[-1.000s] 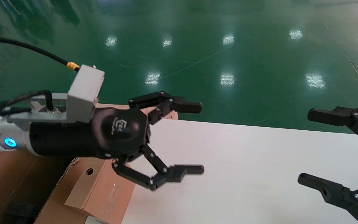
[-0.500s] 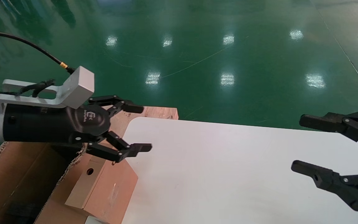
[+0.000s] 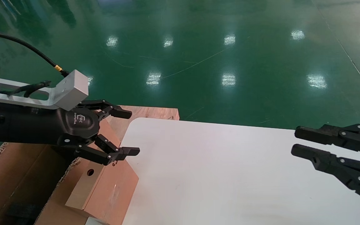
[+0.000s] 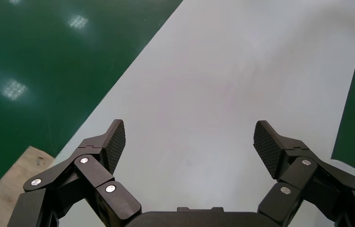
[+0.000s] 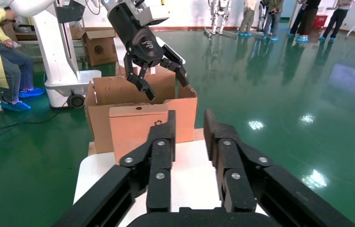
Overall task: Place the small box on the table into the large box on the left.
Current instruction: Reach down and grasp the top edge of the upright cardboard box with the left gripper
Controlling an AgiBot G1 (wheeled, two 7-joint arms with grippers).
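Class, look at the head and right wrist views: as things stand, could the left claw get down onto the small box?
Probably yes. The left claw hangs open just above the small box, which leans against the large box at the table edge. Nothing lies between them.

1. The bench [image 3: 230, 175] is plain white; the floor [image 3: 230, 47] behind it is glossy dark green with bright white light spots.
2. The small box [image 3: 105, 187] is brown with a lighter tan side; a black recycling symbol shows on it in the right wrist view.
3. The large box [image 3: 8, 175] is brown corrugated cardboard; its inside is dark.
4. The left claw [image 3: 125, 132] is black with silver rivets; a light grey block sits on its wrist.
5. The right claw [image 3: 295, 142] is black too.
6. The plywood board [image 3: 155, 112] is pale wood-brown.
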